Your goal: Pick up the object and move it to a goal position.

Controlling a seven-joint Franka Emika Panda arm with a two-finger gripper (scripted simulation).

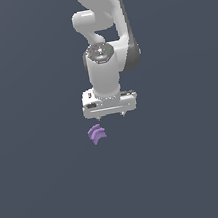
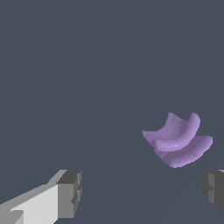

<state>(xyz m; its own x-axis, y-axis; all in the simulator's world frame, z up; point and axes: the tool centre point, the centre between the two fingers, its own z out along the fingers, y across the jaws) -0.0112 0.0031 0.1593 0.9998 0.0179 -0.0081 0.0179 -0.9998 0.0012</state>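
While my gripper [image 1: 110,116] hangs with its fingers [image 2: 70,192] spread and empty, the ridged purple piece [image 1: 97,134] lies just below centre of the exterior frame, off toward one fingertip. If I descend without centring, that finger may strike it and knock it away.

Glossy white arm [image 1: 106,76], dark-grey joints, grey-tipped tool [image 1: 110,116].

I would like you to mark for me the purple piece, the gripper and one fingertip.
purple piece [image 2: 178,142], wrist view, on its middle ridge.
gripper [image 1: 110,116], exterior view, midway between its two fingertips.
fingertip [image 2: 70,193], wrist view, on the grey pad's face.
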